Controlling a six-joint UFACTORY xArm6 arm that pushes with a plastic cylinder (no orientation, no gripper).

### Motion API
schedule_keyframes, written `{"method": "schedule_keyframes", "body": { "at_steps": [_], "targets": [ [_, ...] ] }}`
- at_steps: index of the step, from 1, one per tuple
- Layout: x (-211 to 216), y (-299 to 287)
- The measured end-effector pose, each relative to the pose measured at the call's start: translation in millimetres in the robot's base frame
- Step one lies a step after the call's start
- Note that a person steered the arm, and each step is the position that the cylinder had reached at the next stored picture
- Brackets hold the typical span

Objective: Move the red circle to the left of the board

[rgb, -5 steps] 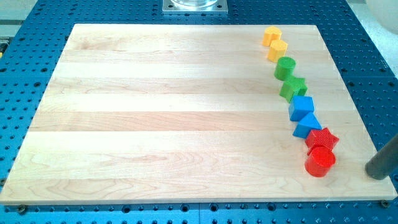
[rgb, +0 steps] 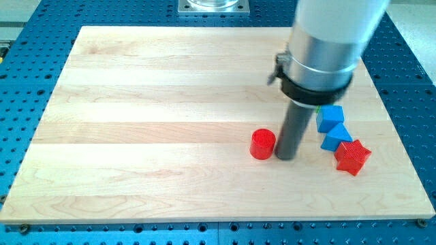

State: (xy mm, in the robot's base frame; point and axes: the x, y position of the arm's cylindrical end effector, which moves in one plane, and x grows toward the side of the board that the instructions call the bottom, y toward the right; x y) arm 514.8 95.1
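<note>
While the large silver and white arm body fills the view's upper right, my tip [rgb: 286, 156], the lower end of a straight dark rod, rests on the pale wooden board [rgb: 157, 136] just to the view's right of the small red circle block [rgb: 262, 144]. Tip and red circle look as good as touching, though a thin sliver of wood may show between them; I cannot tell for certain. The rod ends plainly, with no fingers to open or close, so nothing is gripped. The red circle sits a little right of the board's centre, in its lower half, well apart from the board's left edge. Further to the view's right lies a cluster: a blue cube-like block [rgb: 330, 117] uppermost, a second blue block [rgb: 335, 138] of wedge-like shape just below it, and a red star-shaped block [rgb: 353, 156] touching that one at the lower right. The board lies on a blue perforated metal table [rgb: 27, 68].
</note>
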Motion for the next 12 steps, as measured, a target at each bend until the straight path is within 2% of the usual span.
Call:
{"method": "schedule_keyframes", "body": {
  "at_steps": [2,3,4,5,6,9,10,11,12],
  "targets": [
    [-8,-124],
    [-47,-123],
    [-28,-172],
    [-38,-170],
    [-50,-122],
    [-41,-166],
    [-36,-159],
    [-39,-99],
    [-8,-130]
  ]
}}
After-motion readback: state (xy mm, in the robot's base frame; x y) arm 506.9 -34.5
